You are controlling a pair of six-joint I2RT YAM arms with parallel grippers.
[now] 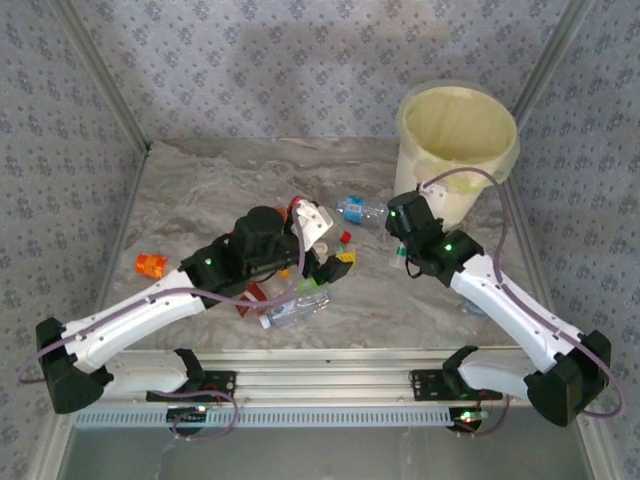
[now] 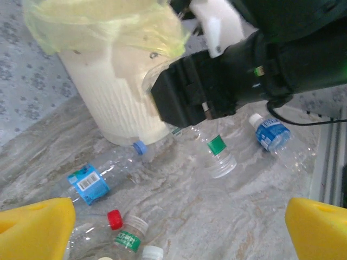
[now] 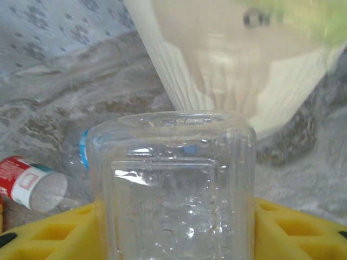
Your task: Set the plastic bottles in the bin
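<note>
Top external, left to right: orange bottle [image 1: 150, 265] lying alone at far left; left gripper [image 2: 180, 210] spread wide, empty, above scattered plastic bottles [image 1: 296, 306]; right gripper [image 3: 173, 233] clamped on clear bottle [image 3: 173, 184], near bin [image 1: 458, 130] standing upright, back right

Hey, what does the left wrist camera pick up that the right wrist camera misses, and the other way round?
Left wrist camera: the right arm, a green-capped bottle and a white-capped bottle with a blue label lying on the table, past the open left gripper. Right wrist camera: a clear bottle clamped in the right gripper, plus a red-labelled bottle lying to its left. Both: the cream bin and the table.
</note>
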